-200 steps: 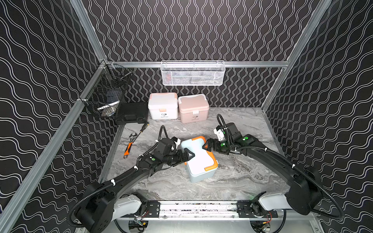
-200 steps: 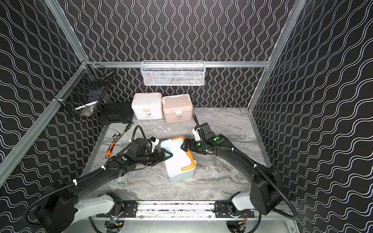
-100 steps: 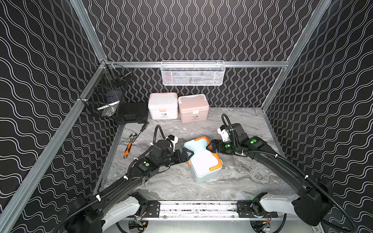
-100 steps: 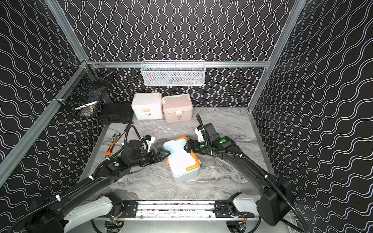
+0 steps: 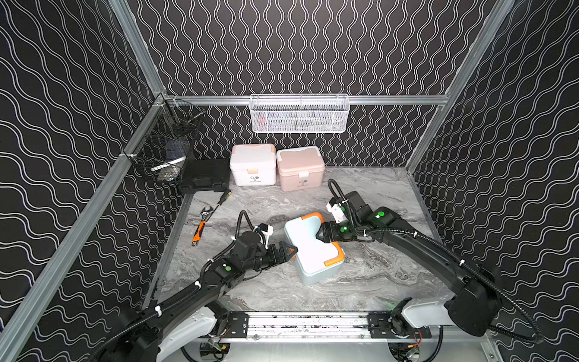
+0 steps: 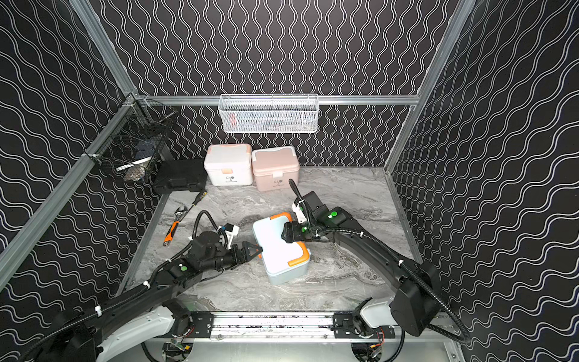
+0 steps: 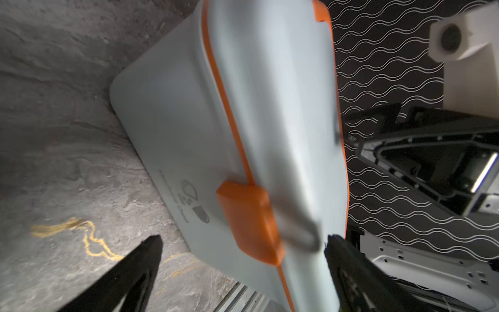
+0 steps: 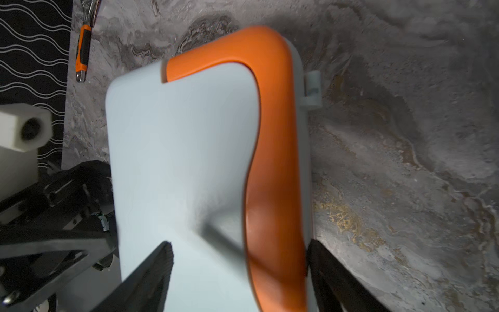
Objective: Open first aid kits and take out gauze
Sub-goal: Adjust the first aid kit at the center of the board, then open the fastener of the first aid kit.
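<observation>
Well, nothing is open yet. In both top views the blue kit [image 5: 313, 247] [image 6: 279, 250] is sitting askew at frame centre on the table [image 5: 376, 282], lid down, orange latch [image 7: 248, 221] lying flat against its front.

- White kit [image 5: 253, 164] and pink kit [image 5: 300, 169] are standing side by side at upper centre against the back wall, both lidded and well apart from the arms.
- No gauze is showing anywhere; presumably it is lying inside the boxes.
- Left gripper [image 5: 289, 250] is hovering at the blue kit's left side, jaws spread wide. In its wrist view the gripper [image 7: 244, 240] is framing the latch between its fingers; contact is too blurred to tell.
- Right gripper [image 5: 322, 235] is reaching over the lid from the right. In its wrist view the gripper [image 8: 237, 244] is spread, straddling the orange handle [image 8: 270, 162] and lid edge, one finger over the lid, one beside the rim, not visibly pinching.
- Black case [image 5: 205, 175] and wrench [image 5: 200, 225] are lying at left, untouched.

Judgement: the job is sitting at its very start. Remaining: unlatching and lifting the blue lid, pulling out gauze, then repeating for the other two kits.
</observation>
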### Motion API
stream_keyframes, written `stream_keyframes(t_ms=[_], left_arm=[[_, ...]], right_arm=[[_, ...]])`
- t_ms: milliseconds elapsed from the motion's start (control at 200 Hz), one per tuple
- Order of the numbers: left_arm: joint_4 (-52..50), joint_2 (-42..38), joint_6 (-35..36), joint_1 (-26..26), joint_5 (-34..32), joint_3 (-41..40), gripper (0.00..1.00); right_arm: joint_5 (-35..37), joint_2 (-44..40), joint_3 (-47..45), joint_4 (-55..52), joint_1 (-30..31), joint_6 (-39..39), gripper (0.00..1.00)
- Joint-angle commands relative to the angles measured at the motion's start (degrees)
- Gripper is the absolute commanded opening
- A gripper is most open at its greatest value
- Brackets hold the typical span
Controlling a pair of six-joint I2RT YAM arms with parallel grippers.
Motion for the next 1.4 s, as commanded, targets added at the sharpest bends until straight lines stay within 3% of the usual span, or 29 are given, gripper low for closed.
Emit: stream_keyframes(t_ms=[0,90,235,325,611,891,1256,1396], left_arm=[[14.89,1.47,-5.39,0.04,2.33,-2.20,0.99],[20.11,2.99,-6.87,0.10,3.90,-3.46,0.99],[22.71,2.79,-6.94,0.70,4.95,-4.52,0.99],[23.25,1.94,-6.98,1.99,5.93,-5.23,0.99],[26.78,3.58,-8.72,7.58,14.67,-5.23,0.97],[37.15,6.70,-13.53,11.51,20.93,-7.74,0.92],[52.54,16.69,-18.67,11.66,23.57,-9.98,0.93],[62.27,20.31,-22.53,11.68,24.19,-10.63,0.89]], right_arm=[[-5.21,-2.13,-2.71,1.03,2.53,4.17,0.80],[-4.73,-3.82,-3.98,1.11,3.82,5.73,0.81],[7.30,-4.61,-1.62,-4.68,3.90,4.95,0.82],[9.95,-3.96,2.92,-7.17,4.54,3.61,0.82],[10.67,3.86,11.01,-8.80,10.02,-0.23,0.77],[11.25,10.78,11.59,-10.32,13.56,-0.15,0.55],[11.39,12.09,8.43,-9.44,14.94,1.33,0.51],[11.10,11.92,7.12,-8.92,15.18,1.86,0.50]])
